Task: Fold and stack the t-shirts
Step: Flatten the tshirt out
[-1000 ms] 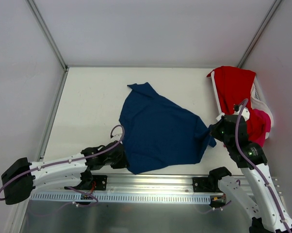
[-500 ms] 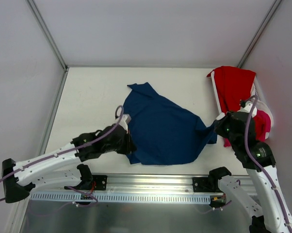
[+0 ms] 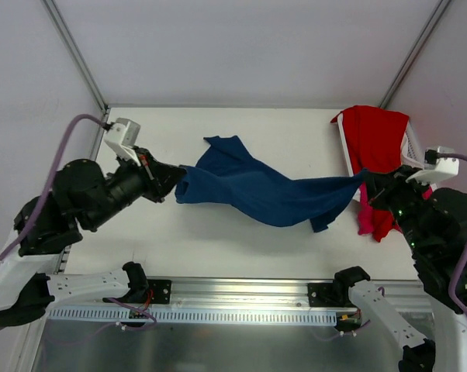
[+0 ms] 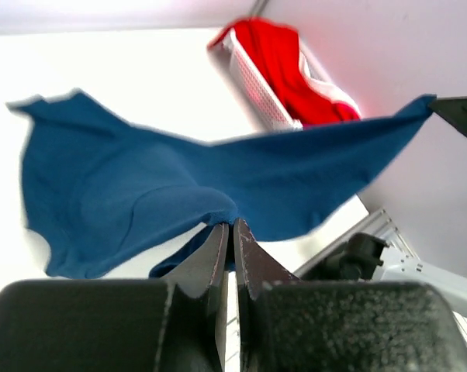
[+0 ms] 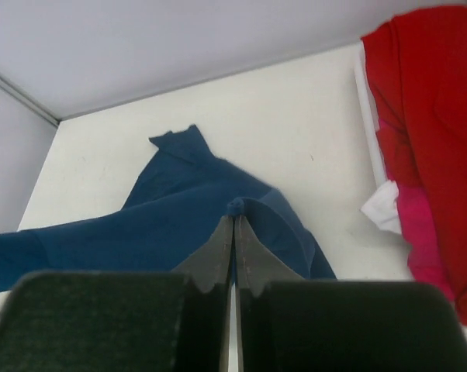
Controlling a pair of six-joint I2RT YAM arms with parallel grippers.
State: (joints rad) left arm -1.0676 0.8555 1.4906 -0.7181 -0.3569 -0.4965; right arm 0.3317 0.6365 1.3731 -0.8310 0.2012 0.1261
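You hoisted the navy tee's near side clear of the counter [image 3: 233,248] in a single second. It had lain spread near the counter's middle. It now hung as a sagging, twisted band from 9 o'clock to 3 o'clock. Only its far corner toward 12 o'clock still rested on the counter.

The left jaws were clamped on the tee's 9 o'clock end and the right jaws on its 3 o'clock end. Each wrist view showed the jaws together with navy cloth pinched at the tips. Both arms had risen and swung outward to draw it taut.

The red tee [image 3: 377,139] stayed draped over the basket [image 3: 414,155] at 2 o'clock, with the pink tee [image 5: 416,225] beside it.

It read as a shake-out before folding. No fold was made and no stack begun, and the twist would need laying flat first.
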